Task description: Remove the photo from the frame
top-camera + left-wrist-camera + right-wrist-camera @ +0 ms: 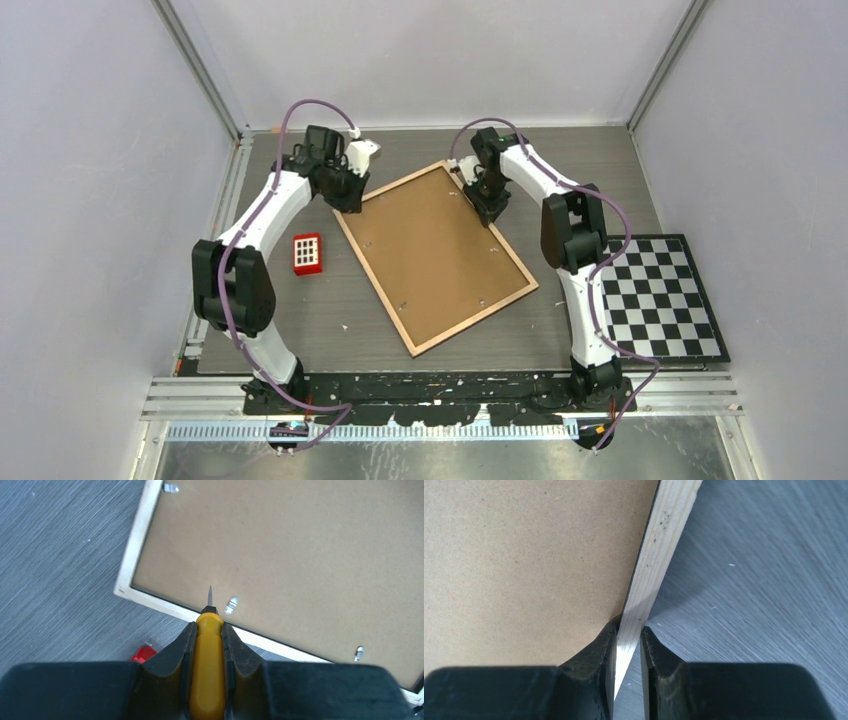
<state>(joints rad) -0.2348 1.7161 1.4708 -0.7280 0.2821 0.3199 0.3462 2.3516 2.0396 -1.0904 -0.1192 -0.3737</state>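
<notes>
On table [300, 320], left: left gripper [208, 628] clenched on yellow-handled tool [209, 670], blade aimed at metal tab [231, 605], likely to pry it | centre: frame [373, 283] face down, photo hidden beneath backing board [435, 250] | right: right gripper [628, 632] pinching wooden rim [649, 570], apparently steadying frame.

Red block [308, 253] (white grid on top), checkerboard [660, 298] at right, grey table [330, 325]

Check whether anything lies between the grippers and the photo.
Yes. The frame lies face down, so the brown backing board covers the photo, which is not visible; small metal tabs along the rim pin the board. The left gripper aims a yellow-handled tool at one tab; the right gripper clamps the frame's wooden edge.
</notes>
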